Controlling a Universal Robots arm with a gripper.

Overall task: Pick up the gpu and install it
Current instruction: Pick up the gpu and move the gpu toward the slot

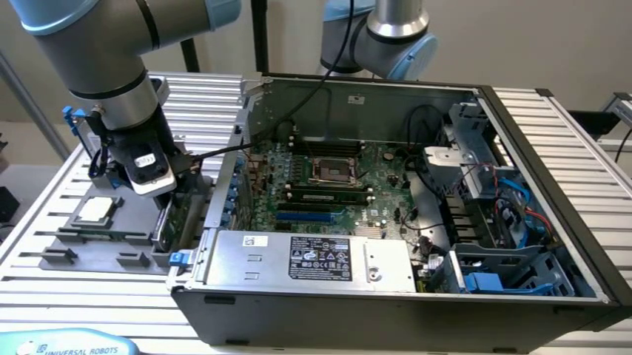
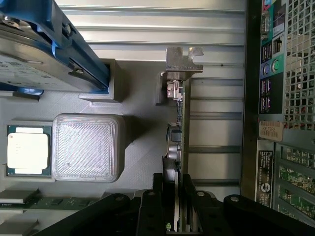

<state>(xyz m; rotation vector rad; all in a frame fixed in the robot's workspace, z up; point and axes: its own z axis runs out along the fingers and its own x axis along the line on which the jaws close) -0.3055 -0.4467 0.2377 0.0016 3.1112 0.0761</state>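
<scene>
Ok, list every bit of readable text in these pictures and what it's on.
"UNIVERSAL ROBOTS": on the light-blue cover at the exterior view's lower left.
Power supply label: too small to read.
Computer case stickers: too blurred to read.
CPU print: too faint.

Arm [image 1: 99, 52]: thick round tube of grey matt metal, with black rings where the sections meet.
Joint caps [image 1: 422, 50]: light blue, smooth and rounded, next to silver-grey metal.
Wrist housing [image 1: 148, 168]: a block in black and white, with one small white sticker on its side.
Cable [image 1: 217, 151]: thin and black, it goes from the wrist housing off to the right, over the computer case.
Tool [image 2: 174, 187]: black and angular, with two flat black fingers [image 2: 162, 201].
Screws [image 2: 118, 198]: round black heads on the tool body.
Marking [image 1: 74, 348]: the words UNIVERSAL ROBOTS on a light blue cover.
</scene>
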